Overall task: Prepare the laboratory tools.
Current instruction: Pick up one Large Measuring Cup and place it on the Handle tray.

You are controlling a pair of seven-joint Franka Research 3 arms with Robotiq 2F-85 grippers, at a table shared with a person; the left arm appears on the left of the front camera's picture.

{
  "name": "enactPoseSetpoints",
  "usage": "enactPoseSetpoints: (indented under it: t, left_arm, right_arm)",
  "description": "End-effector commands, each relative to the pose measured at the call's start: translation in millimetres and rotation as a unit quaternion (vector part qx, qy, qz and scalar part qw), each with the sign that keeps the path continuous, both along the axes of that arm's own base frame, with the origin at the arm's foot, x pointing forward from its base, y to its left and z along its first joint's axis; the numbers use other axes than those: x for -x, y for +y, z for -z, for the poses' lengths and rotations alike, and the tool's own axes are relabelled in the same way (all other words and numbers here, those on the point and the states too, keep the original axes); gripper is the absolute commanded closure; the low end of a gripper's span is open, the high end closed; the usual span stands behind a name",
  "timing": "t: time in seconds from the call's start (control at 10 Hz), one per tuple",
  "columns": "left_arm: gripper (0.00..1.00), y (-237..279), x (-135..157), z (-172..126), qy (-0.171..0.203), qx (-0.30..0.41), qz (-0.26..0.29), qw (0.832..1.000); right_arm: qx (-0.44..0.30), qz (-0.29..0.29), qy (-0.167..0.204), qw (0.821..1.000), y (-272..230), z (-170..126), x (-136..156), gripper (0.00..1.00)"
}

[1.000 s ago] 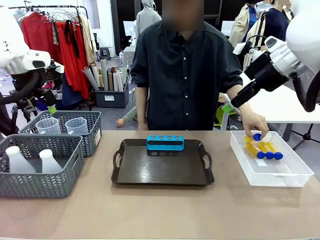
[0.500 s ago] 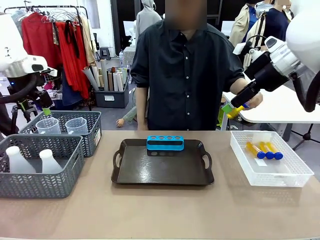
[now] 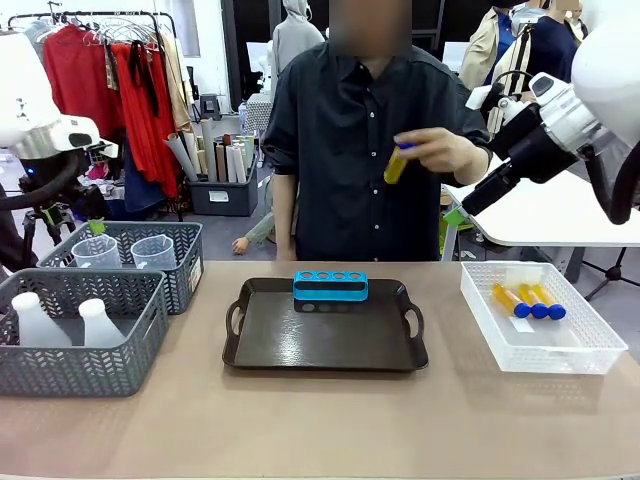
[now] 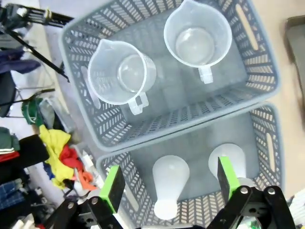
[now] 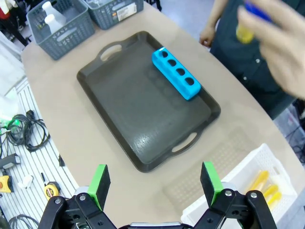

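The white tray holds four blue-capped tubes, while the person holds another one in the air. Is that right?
Not quite. The white tray holds three blue-capped tubes, not four, as the front view shows. The person's hand does hold another tube in the air.

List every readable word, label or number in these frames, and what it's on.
No text here can be read.
White label on the grey mesh basket: too small to read.
White sticker on the dark bin behind the person: too blurred to read.
Blue rack and tubes: no print visible.
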State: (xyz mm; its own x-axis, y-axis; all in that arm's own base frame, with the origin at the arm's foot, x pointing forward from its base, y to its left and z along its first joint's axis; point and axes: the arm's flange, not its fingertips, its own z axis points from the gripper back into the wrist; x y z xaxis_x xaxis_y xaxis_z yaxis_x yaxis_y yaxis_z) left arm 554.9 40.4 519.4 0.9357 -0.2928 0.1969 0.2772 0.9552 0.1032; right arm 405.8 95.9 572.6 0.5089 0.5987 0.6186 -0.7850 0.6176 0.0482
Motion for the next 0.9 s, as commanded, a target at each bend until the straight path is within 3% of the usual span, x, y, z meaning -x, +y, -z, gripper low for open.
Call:
enactPoseSetpoints:
  t: [0.0,0.1,0.4,0.8]
  left_arm:
    - [0.0,4,-36,19,0.006,0.008,-0.048,0.999]
    - [0.0,7,-49,26,-0.011,0.004,-0.064,0.998]
    - [0.0,23,-79,46,-0.016,0.014,-0.122,0.992]
    - [0.0,36,-85,72,0.016,0.022,-0.151,0.988]
  right_arm:
    - [-0.01,-0.003,0.001,1.0,0,-1,0,0.0]
    - [-0.01,-0.003,0.001,1.0,0,-1,0,0.0]
    - [-0.01,-0.003,0.001,1.0,0,-1,0,0.0]
    - [-0.01,-0.003,0.001,1.0,0,-1,0,0.0]
